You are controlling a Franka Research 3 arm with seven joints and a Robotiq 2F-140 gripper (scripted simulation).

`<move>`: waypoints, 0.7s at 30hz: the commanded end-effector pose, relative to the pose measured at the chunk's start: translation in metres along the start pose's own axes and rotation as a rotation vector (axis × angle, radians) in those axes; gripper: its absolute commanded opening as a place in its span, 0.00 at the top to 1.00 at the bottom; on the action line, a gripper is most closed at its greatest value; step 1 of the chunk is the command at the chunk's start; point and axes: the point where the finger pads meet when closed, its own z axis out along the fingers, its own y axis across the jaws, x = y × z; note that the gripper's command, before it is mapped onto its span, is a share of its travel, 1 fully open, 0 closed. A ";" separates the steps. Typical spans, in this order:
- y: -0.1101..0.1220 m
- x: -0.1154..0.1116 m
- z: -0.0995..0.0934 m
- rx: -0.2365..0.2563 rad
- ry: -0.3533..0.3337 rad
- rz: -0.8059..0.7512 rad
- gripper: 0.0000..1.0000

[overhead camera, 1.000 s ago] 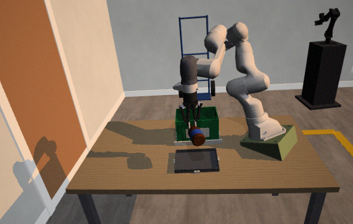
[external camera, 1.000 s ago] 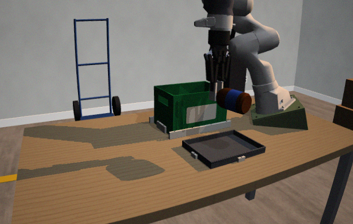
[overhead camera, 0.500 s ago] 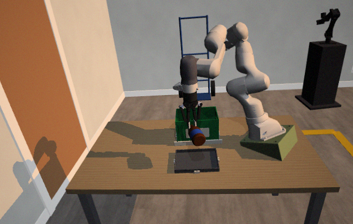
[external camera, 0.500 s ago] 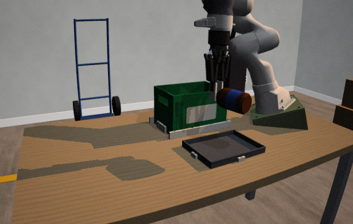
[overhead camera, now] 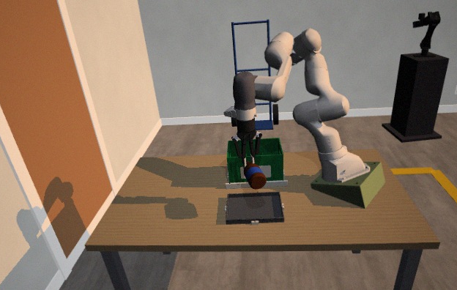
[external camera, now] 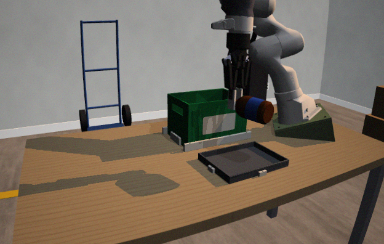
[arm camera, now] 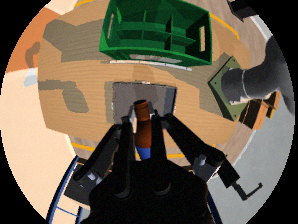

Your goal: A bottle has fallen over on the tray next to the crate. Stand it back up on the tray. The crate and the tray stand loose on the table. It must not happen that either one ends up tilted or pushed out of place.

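My gripper point(overhead camera: 247, 163) points straight down and is shut on the brown bottle point(overhead camera: 255, 176) with a blue label band. The bottle hangs roughly level in the air, well above the dark tray point(overhead camera: 255, 207), held near one end. In the exterior view the bottle point(external camera: 254, 109) sticks out to the right of the fingers point(external camera: 234, 99), above the tray point(external camera: 243, 161), which holds nothing. In the wrist view the bottle point(arm camera: 143, 129) runs between the fingers with the tray below.
The green crate point(overhead camera: 255, 159) stands just behind the tray, against grey stops; it also shows in the exterior view point(external camera: 206, 114). The robot's green base wedge point(overhead camera: 349, 181) is at the right. A blue hand truck point(external camera: 101, 77) stands on the floor behind the table.
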 end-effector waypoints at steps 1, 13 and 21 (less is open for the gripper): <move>-0.002 0.000 -0.002 0.006 -0.003 -0.017 1.00; -0.002 0.000 -0.002 0.006 -0.003 -0.181 1.00; -0.002 0.000 -0.002 0.006 -0.002 -0.249 1.00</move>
